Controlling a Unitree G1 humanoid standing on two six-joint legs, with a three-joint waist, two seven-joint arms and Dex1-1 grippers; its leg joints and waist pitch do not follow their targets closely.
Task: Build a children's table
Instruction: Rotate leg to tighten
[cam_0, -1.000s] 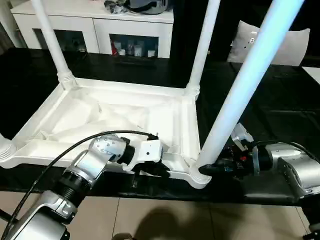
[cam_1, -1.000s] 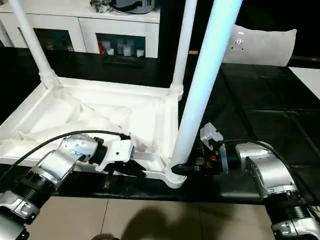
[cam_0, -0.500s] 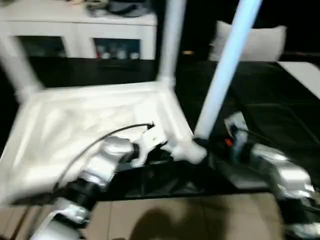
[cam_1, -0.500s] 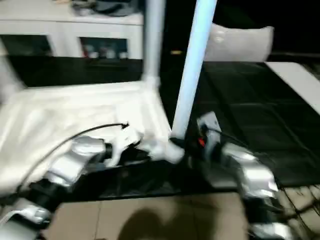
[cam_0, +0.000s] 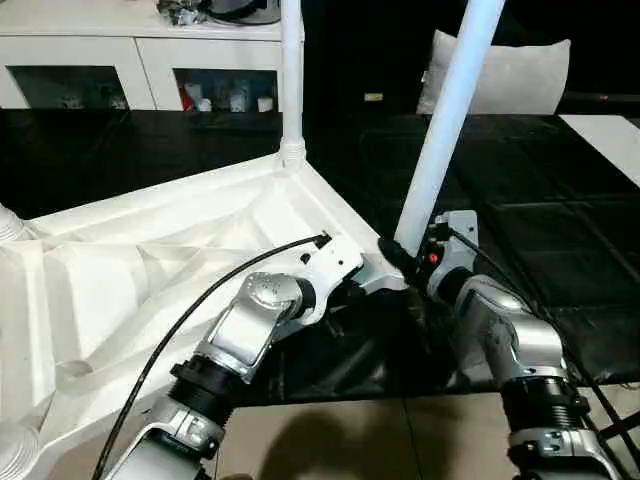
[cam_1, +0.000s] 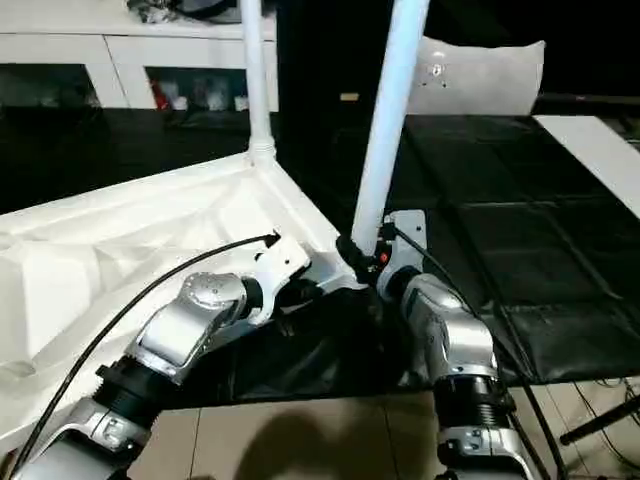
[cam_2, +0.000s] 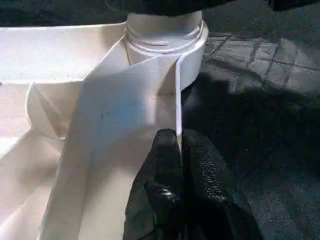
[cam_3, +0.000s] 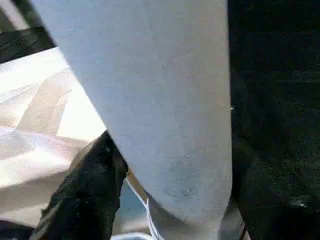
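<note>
Table top (cam_0: 150, 260) lies upside down on the black mat (cam_0: 560, 250), ribbed underside up, filling the left and centre of the head views. Legs already stand upright in its corner sockets: one at the far corner (cam_0: 291, 70), and one at the near right corner (cam_0: 447, 120).

Left gripper (cam_2: 180, 165): clenched on the thin upright rim wall of the table top, just beside the near right corner socket (cam_2: 165, 35). In the left wrist view one black finger sits on each side of the wall. The rim is the correct hold for steadying the part; it is narrow enough for the fingers and stiffened by the ribs behind it.

Right gripper (cam_0: 405, 262): its fingers (cam_3: 85, 200) stand either side of the base of the near right leg, close to the socket. Whether they are pressing on the leg or have let go cannot be told from the views.

Handling, as judged:
- Moulded plastic, light for its size. The top should slide on the mat if pushed sideways, so keep one hold on the rim.
- Legs are stiff, smooth and tapered; a grip higher up is likely to slip. Take hold low, near the socket.
- A long leg gives leverage on the socket. Push or turn along its axis; avoid side load.
</note>
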